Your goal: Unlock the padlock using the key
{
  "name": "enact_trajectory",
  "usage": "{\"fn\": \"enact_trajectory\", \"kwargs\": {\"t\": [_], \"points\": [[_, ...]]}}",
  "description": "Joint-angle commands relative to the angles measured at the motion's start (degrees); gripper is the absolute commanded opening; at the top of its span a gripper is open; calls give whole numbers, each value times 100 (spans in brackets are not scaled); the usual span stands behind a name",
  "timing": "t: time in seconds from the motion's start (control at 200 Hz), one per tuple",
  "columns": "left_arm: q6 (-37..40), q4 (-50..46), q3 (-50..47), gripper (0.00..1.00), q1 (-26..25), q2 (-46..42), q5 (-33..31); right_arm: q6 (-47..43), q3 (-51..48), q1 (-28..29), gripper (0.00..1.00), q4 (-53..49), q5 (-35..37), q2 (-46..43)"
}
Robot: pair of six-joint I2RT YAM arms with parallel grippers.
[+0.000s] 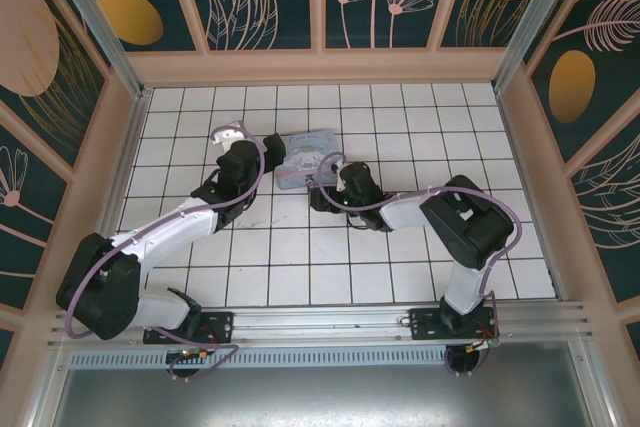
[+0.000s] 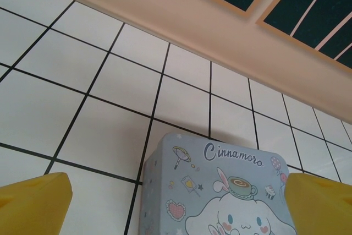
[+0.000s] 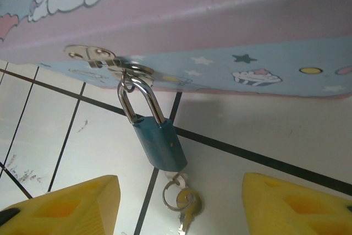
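The small padlock has a blue body and a steel shackle hooked through the metal hasp of the pastel cartoon box. It lies on the tiles. The key sticks in the padlock's bottom, with a ring and a second brass key attached. My right gripper is open, its yellow fingers either side of the keys and touching neither. At the box's left side my left gripper is wide open, straddling the box lid.
The box sits mid-table between the two grippers, left gripper and right gripper. White tiled floor spreads all around. Peach walls with dark floral panels enclose the back and sides.
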Motion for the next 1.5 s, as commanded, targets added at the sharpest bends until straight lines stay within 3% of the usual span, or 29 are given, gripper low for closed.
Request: {"fn": "enact_trajectory", "kwargs": {"t": [0.0,0.485,0.971,1.291,1.491], "points": [[-93,-76,161,99,44,71,78,-40,155,-63,60,140,-83,142],[-276,-65,267,98,79,243,289,-107,467,-101,55,51,-278,401],[-451,-99,319,98,197,364,595,-103,528,-90,36,-24,-200,469],[-414,-107,308,98,210,362,622,12,626,-89,14,37,-225,518],[-388,-153,310,99,219,350,636,55,600,-89,5,36,-196,421]]}}
